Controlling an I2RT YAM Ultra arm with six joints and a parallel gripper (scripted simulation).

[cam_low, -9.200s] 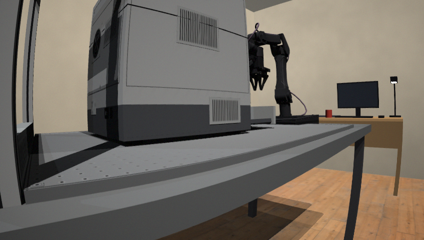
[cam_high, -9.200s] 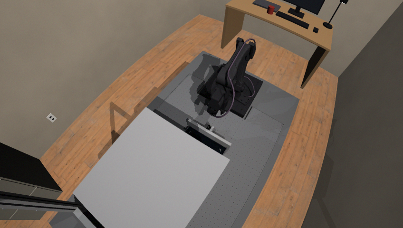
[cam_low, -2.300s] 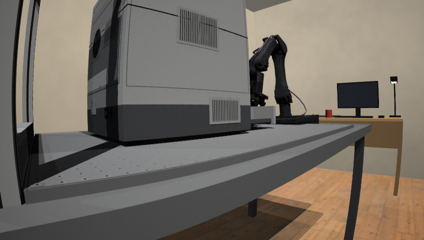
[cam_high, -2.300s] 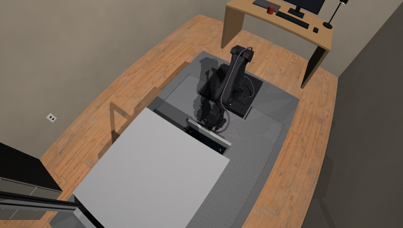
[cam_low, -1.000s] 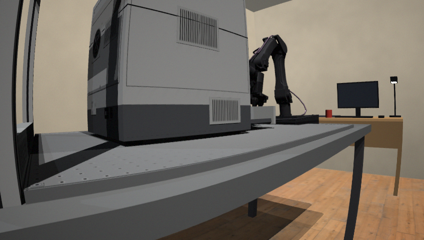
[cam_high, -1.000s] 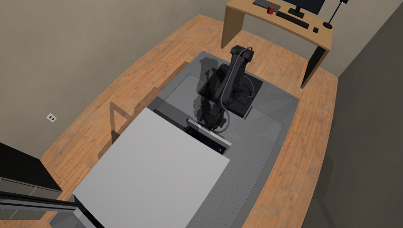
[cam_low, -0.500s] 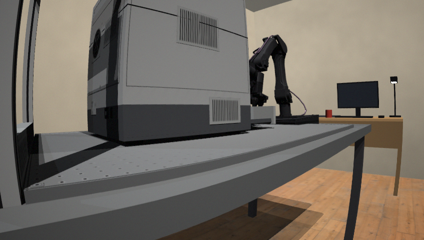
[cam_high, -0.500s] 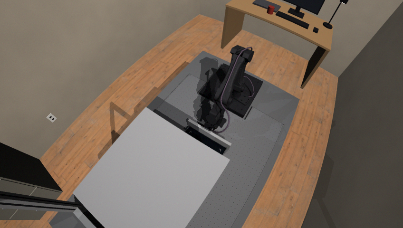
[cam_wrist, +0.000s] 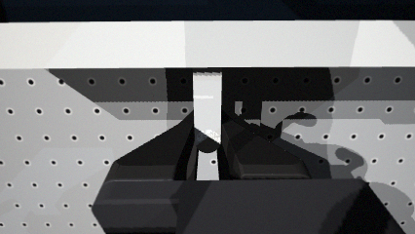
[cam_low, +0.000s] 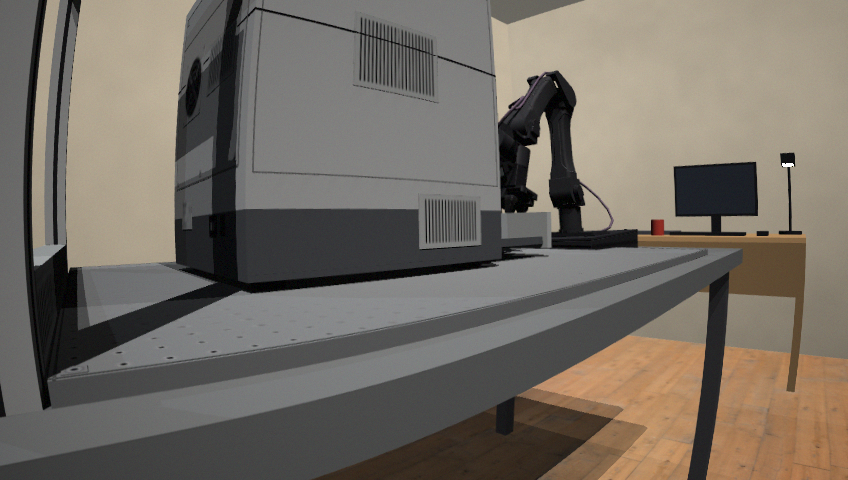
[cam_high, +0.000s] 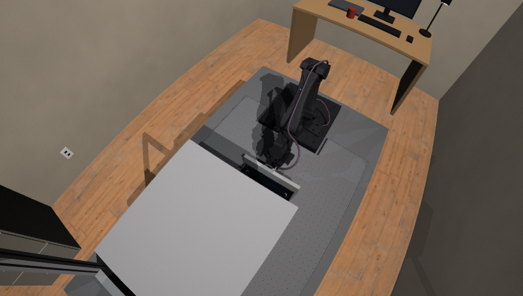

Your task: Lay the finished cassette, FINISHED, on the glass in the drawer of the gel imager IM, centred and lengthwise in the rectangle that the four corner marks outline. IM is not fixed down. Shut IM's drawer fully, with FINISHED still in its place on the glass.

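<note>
The gel imager IM (cam_high: pixel 198 223) is a big grey box on the perforated table; it also shows in the exterior view (cam_low: pixel 339 136). Its drawer (cam_high: pixel 269 179) stands partly out toward the arm, showing dark glass with white corner marks. The drawer's white front panel (cam_wrist: pixel 205 44) runs across the top of the wrist view, and a narrow white handle tab (cam_wrist: pixel 207 97) sticks out from it. My gripper (cam_wrist: pixel 207 117) (cam_high: pixel 273 165) is shut on this tab, just in front of the drawer. I do not see FINISHED in any view.
The arm's black base plate (cam_high: pixel 311 121) sits behind the drawer on the table. A wooden desk (cam_high: pixel 359 32) with a monitor and a red cup stands far off. A dark frame (cam_low: pixel 35 178) stands at the table's other end.
</note>
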